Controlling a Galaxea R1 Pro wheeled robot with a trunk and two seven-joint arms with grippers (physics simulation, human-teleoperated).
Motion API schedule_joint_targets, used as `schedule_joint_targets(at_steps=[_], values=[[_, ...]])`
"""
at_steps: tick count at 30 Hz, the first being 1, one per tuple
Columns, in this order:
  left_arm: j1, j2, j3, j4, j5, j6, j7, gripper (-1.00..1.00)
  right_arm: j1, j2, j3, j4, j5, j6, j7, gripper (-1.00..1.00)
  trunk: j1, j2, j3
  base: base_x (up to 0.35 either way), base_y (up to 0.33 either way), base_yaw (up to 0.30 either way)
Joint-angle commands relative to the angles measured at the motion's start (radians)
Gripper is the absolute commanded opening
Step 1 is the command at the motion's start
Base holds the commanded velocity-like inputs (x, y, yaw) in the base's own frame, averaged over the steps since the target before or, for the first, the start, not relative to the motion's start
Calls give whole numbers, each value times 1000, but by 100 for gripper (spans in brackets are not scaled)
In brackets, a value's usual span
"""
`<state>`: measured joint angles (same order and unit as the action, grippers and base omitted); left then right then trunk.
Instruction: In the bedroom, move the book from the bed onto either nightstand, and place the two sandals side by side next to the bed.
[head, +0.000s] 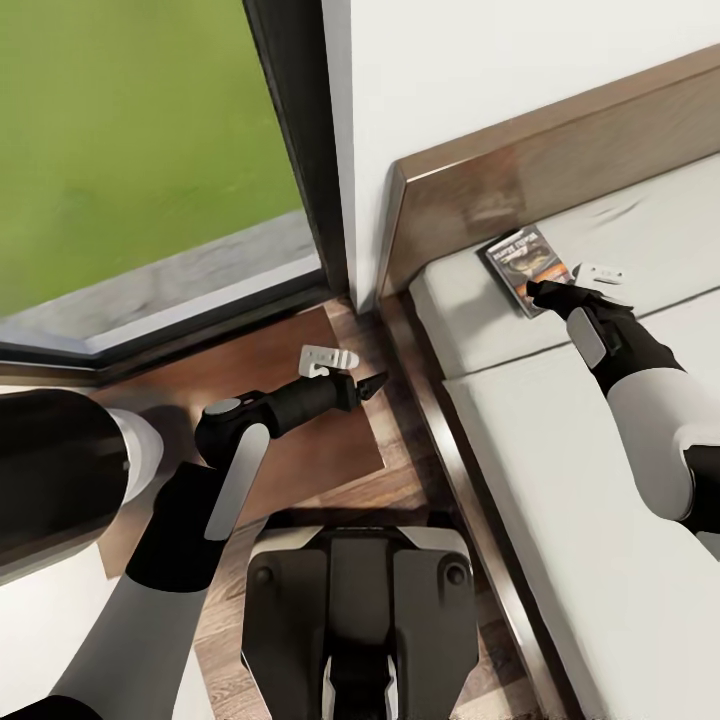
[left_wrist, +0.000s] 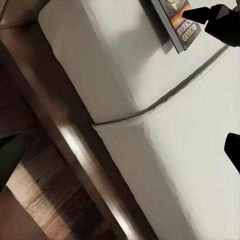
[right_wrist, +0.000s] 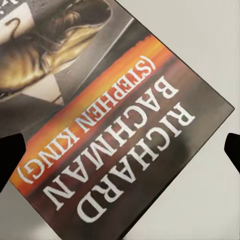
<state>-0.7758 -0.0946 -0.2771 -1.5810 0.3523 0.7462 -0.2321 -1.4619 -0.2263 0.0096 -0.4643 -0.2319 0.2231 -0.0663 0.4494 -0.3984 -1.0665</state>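
The book (head: 524, 262) lies flat on the bed's light-grey mattress (head: 560, 430), close to the dark wooden headboard (head: 520, 170). Its cover shows an orange band and white lettering (right_wrist: 125, 150). My right gripper (head: 541, 292) is open right over the book's near edge, with one dark fingertip (right_wrist: 10, 162) on each side of the cover. The left wrist view also catches the book (left_wrist: 181, 26) and the right gripper (left_wrist: 207, 16). My left gripper (head: 373, 383) hangs open and empty above the nightstand (head: 300, 440) beside the bed. The sandals are out of view.
A tall dark-framed window (head: 130, 130) showing grass stands behind the nightstand, next to a white wall (head: 480, 60). The bed's wooden side rail (left_wrist: 65, 135) runs between nightstand and mattress. My base (head: 360, 620) stands on the plank floor by the bed.
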Motion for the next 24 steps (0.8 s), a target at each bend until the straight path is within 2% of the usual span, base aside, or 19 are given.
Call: schedule_joint_targets(at_steps=[1,13,15,17,24], values=[[0,-1,1,-1,1,5,-3,100,0,0,1,-2,-7,5,-4,100,1,-2,-3,0,0,0],[0,0,1,-1,1,5,-3,100,-1,-1,-2,-1,0,22,-5,100,1,-2,-8,0,0,0],[0,0,1,-1,1,5,-3,100,-2,-2,-2,-1,1,46,-5,100,1,-2,-8,0,0,0],[0,1,1,-1,1,5,-3,100,-5,-8,-3,-2,2,113,-6,100,1,-2,-8,0,0,0],[0,1,1,-1,1,5,-3,100,-8,-11,-3,-2,3,145,-9,100,1,-2,-8,0,0,0]])
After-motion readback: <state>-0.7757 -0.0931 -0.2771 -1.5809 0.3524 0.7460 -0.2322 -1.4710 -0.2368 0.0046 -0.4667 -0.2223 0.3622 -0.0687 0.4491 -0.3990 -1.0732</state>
